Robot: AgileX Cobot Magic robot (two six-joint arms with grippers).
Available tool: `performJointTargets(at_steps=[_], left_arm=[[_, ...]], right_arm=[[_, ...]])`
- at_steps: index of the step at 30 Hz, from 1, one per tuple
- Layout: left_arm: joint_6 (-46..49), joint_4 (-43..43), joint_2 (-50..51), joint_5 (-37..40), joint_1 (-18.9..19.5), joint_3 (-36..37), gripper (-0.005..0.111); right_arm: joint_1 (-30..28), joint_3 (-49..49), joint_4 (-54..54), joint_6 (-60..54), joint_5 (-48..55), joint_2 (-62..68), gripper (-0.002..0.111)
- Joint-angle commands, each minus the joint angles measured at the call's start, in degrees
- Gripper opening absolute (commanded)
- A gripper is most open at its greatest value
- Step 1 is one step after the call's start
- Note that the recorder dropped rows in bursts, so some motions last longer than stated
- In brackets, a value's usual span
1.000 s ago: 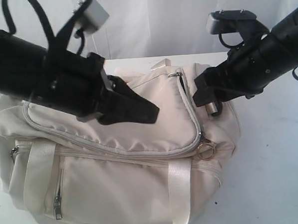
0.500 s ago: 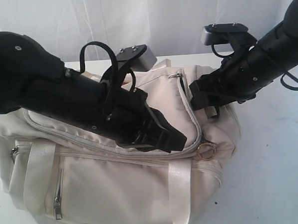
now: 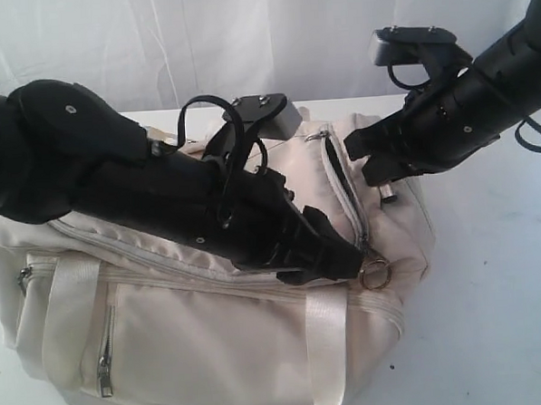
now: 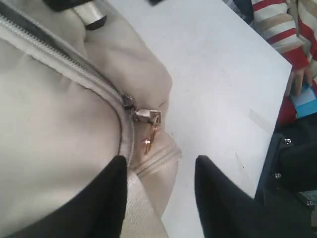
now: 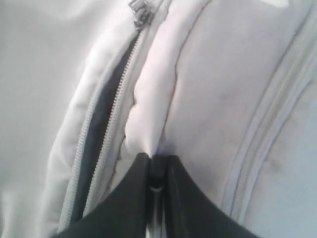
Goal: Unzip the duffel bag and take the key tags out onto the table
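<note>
The cream-white duffel bag (image 3: 214, 341) lies on the white table (image 3: 492, 282). Its top zip is parted near the right end, showing a dark gap (image 3: 339, 176) (image 5: 101, 121). My left gripper (image 3: 344, 256) (image 4: 158, 171) reaches across the bag top and stands open, its fingers (image 4: 116, 173) just short of the zip pull (image 4: 146, 115) with its gold ring (image 3: 376, 274) (image 4: 151, 139) at the bag's front right corner. My right gripper (image 3: 363, 154) (image 5: 156, 161) is shut on a pinched fold of bag fabric (image 5: 148, 124) beside the zip gap. The key tags are hidden.
A webbing handle (image 3: 325, 345) and a side zip pocket (image 3: 104, 352) face the front. A person's striped sleeve (image 4: 280, 25), a blue item (image 4: 304, 99) and black equipment (image 4: 292, 173) sit past the table edge. A white curtain (image 3: 271, 39) hangs behind.
My left arm has swung down and rightwards across the bag top, its open tips now by the gold-ring zip pull. The right gripper has closed on the bag end and shifted only slightly.
</note>
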Motion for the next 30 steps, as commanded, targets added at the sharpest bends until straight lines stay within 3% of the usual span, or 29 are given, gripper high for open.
performJointTargets(at_steps=[1,8,18,22,30], left_arm=[[0.1,-4.6,2.1,0.4,-0.4,-0.2,0.048],[0.4,-9.5,5.8,1.0,-0.4,-0.2,0.048],[13.8,-21.3,6.6,1.4,-1.2,-1.4,0.048],[12.4,-21.1,6.6,4.8,-1.5,-1.9,0.048],[2.5,-9.2,6.6,3.2,-1.5,-1.5,0.048]], right_arm=[[-0.1,-0.3,0.3,0.3,0.5,-1.7,0.0],[-0.1,-0.3,0.3,0.3,0.5,-1.7,0.0],[-0.1,-0.3,0.3,0.3,0.6,-1.7,0.0],[-0.1,-0.3,0.3,0.3,1.7,-1.7,0.0],[-0.1,-0.3,0.3,0.3,1.7,-1.7,0.0]])
